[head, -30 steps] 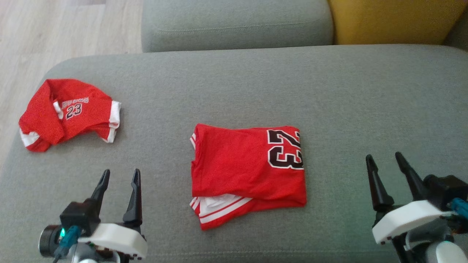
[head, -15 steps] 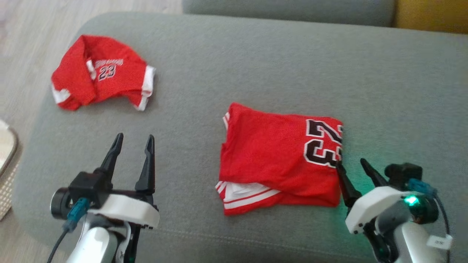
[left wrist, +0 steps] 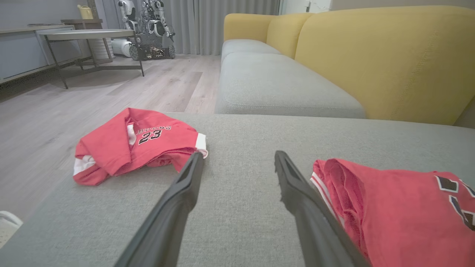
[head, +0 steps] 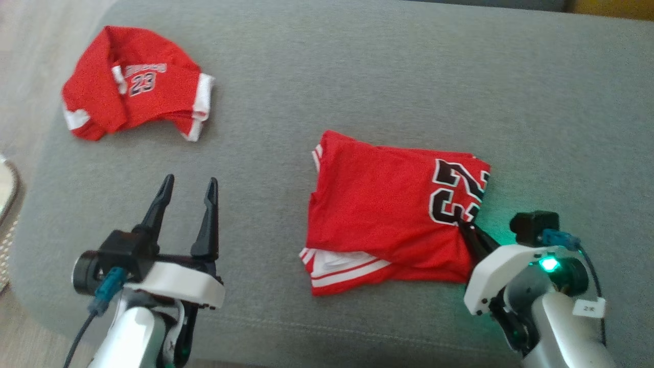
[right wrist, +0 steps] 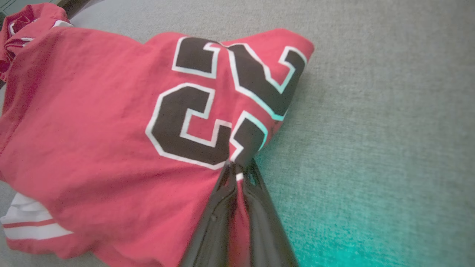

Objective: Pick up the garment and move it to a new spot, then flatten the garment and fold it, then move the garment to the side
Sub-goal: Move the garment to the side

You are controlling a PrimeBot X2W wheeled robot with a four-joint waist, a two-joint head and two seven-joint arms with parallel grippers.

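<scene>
Grey sofa cushion [head: 357,76], right gripper [head: 466,230] clamped on the edge of the folded jersey [head: 378,204].
Carry it low and slowly so the folds hold; left gripper [head: 190,179] has its fingers apart, empty.

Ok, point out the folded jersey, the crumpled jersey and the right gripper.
folded jersey [head: 378,204], head view, plain red middle.
crumpled jersey [head: 141,84], head view, its small 23.
right gripper [right wrist: 239,168], right wrist view, between its shut fingertips.

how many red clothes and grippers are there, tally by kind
red garments: 2, the folded jersey and the crumpled jersey
grippers: 2, the left gripper and the right gripper
total: 4
</scene>
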